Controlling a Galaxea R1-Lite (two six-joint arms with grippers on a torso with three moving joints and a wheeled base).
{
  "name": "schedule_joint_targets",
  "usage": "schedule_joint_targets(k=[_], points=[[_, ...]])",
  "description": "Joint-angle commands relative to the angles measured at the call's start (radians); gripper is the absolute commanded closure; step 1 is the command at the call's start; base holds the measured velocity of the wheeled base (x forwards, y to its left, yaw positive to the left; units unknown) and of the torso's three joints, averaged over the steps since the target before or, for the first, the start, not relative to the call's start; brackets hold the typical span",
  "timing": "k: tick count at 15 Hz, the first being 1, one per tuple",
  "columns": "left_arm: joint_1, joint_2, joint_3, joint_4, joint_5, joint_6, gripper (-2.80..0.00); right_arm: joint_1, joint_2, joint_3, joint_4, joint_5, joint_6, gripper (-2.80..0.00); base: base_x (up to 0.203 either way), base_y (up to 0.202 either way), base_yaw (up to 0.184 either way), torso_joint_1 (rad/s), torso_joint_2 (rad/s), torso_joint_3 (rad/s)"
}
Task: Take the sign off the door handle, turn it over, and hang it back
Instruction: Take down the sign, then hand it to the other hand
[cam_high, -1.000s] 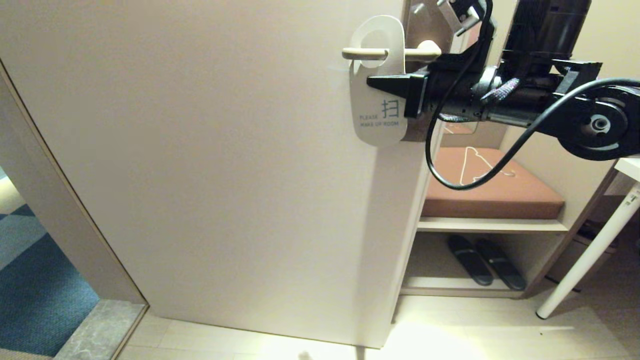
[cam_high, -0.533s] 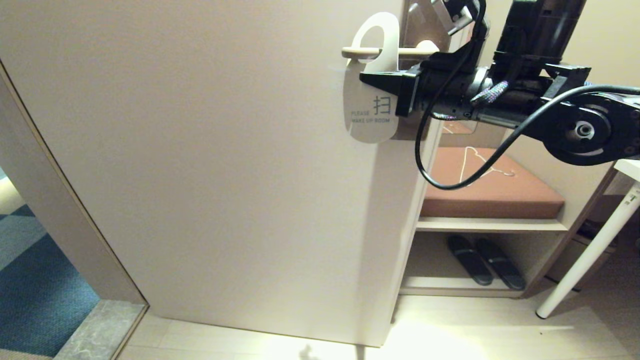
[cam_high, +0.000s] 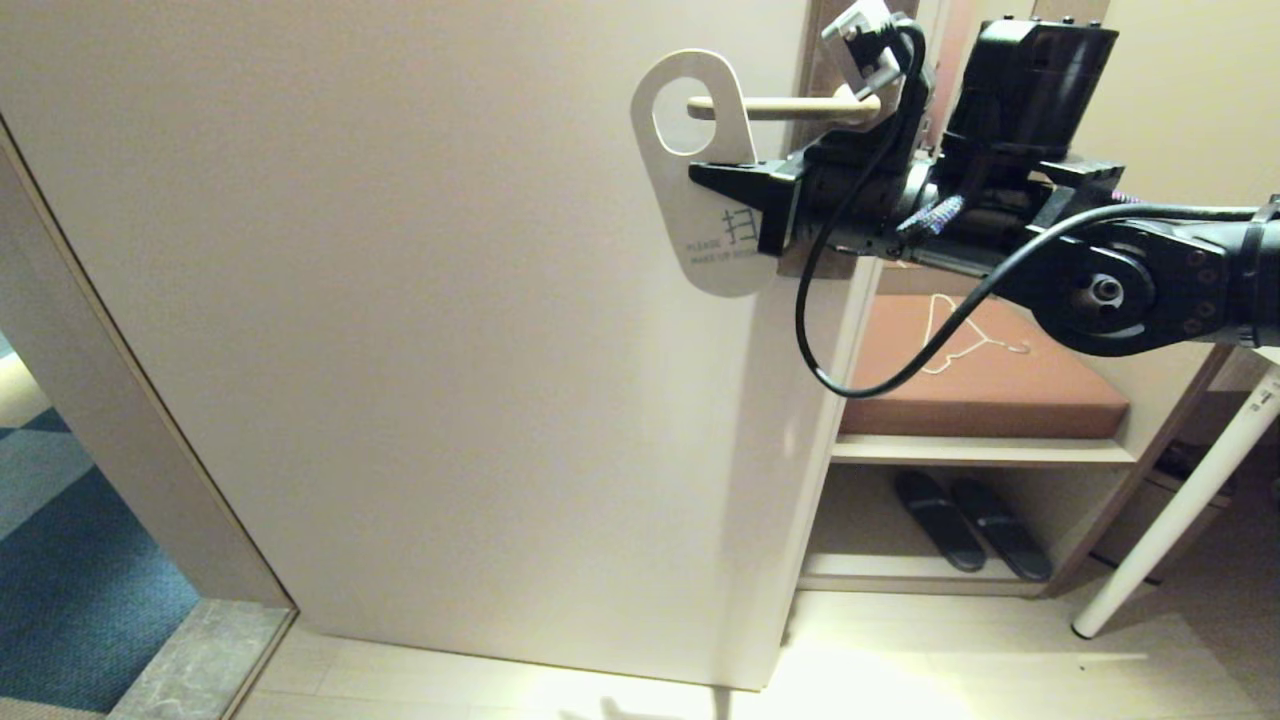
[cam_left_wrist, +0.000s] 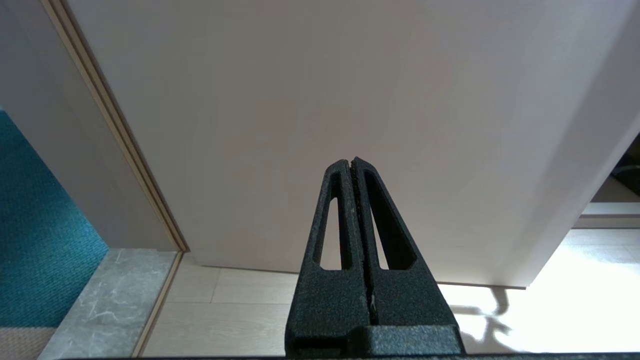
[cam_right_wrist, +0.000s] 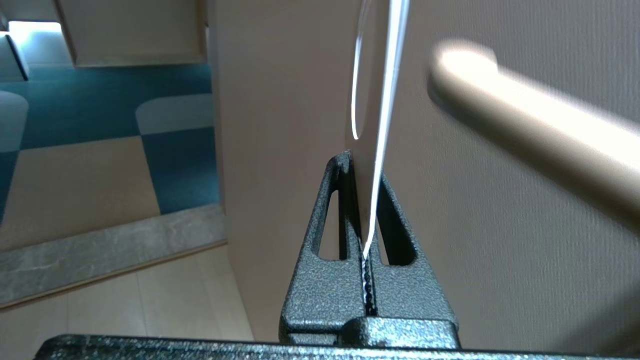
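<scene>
The sign (cam_high: 690, 215) shows its white "PLEASE MAKE UP ROOM" face in the head view. My right gripper (cam_high: 700, 172) is shut on the sign's edge below the oval hole and holds it upright at the free end of the door handle (cam_high: 800, 107). The handle's tip lines up with the hole. In the right wrist view the sign (cam_right_wrist: 372, 150) is edge-on between the right gripper's (cam_right_wrist: 362, 167) fingers, with a gap to the tip of the handle (cam_right_wrist: 525, 125). My left gripper (cam_left_wrist: 351, 161) is shut and empty, low in front of the cream door (cam_left_wrist: 350, 75).
The cream door (cam_high: 450, 300) stands open, with blue carpet (cam_high: 60, 540) beyond its frame on the left. To the right are a shelf with a brown cushion (cam_high: 985, 390), dark slippers (cam_high: 970, 525) below, and a white table leg (cam_high: 1180, 510).
My right gripper has moved left with the sign, sliding it along the handle from near the plate to the free tip. The sign has tilted slightly.
</scene>
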Motion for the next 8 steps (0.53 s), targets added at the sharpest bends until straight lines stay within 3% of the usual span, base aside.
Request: schedule_joint_targets(k=[1, 6, 8], points=[[0.0, 0.002, 0.0, 0.0, 0.0, 0.0, 0.0, -0.001, 0.006, 0.024, -0.022, 0.0, 0.001, 0.0, 0.0, 0.0, 0.0, 0.0, 0.0, 0.0], [0.0, 0.002, 0.0, 0.0, 0.0, 0.0, 0.0, 0.007, -0.016, 0.066, -0.071, 0.037, 0.008, 0.0, 0.0, 0.0, 0.0, 0.0, 0.0, 0.0], [0.0, 0.002, 0.0, 0.0, 0.0, 0.0, 0.0, 0.007, -0.074, 0.164, -0.071, 0.153, 0.003, 0.0, 0.0, 0.0, 0.0, 0.0, 0.0, 0.0]])
